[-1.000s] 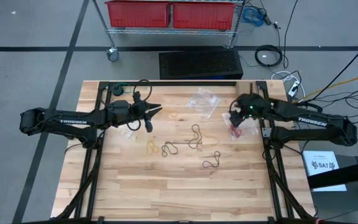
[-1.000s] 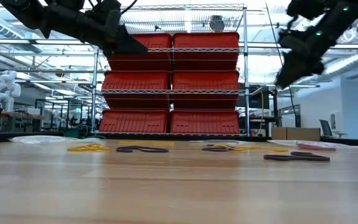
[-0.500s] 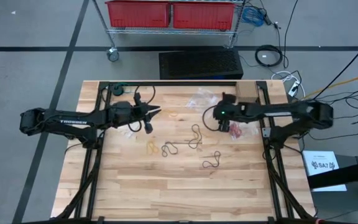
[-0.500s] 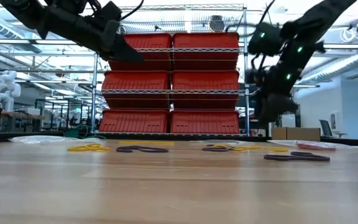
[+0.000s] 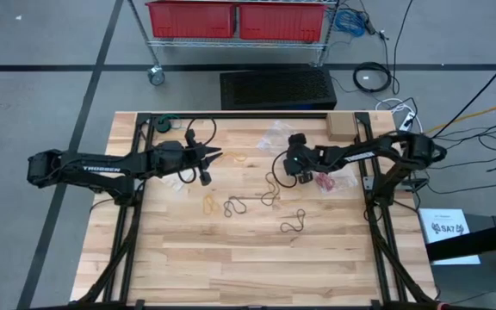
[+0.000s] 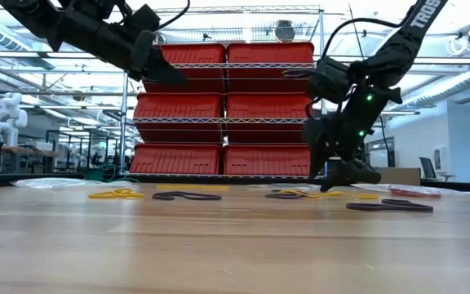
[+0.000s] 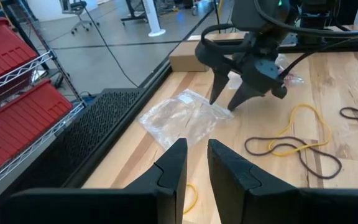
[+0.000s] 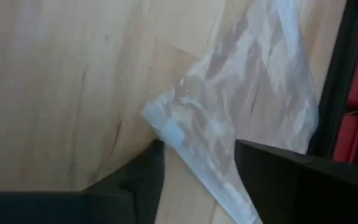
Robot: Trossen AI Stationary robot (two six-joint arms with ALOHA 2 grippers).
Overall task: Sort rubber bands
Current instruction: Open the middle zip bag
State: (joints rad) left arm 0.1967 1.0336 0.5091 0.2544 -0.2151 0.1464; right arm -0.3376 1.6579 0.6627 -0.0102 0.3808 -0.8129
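Note:
Loose rubber bands lie on the wooden table: a yellow one point(image 5: 210, 203), black ones point(image 5: 235, 207) point(image 5: 294, 222), a black and yellow tangle point(image 5: 271, 189) and a tan one point(image 5: 241, 158). A clear plastic bag point(image 5: 280, 136) lies flat at the far middle. My right gripper point(image 5: 289, 168) is open and points down at the bag's near corner point(image 8: 166, 130), which shows between its fingers; it also shows in the left wrist view point(image 7: 221, 107). My left gripper point(image 5: 216, 154) hovers left of the bag, empty, with a narrow gap between its fingers point(image 7: 194, 149). My right gripper comes from above with one finger on either side of the clear bag's near corner point(image 7: 224, 113). I cannot tell whether a finger touches the bag. The bag lies flat on the table.
A clear bag with red bands point(image 5: 325, 182) lies near the table's right edge. A small cardboard box point(image 5: 341, 127) stands at the far right. Black rails point(image 5: 231, 114) frame the table. Red bins on a wire rack point(image 6: 223, 114) stand beyond the far edge.
My right gripper has gone toward the table's left edge and down, from over the bag with red bands to the clear bag's near corner. The bands and bags have stayed in place.

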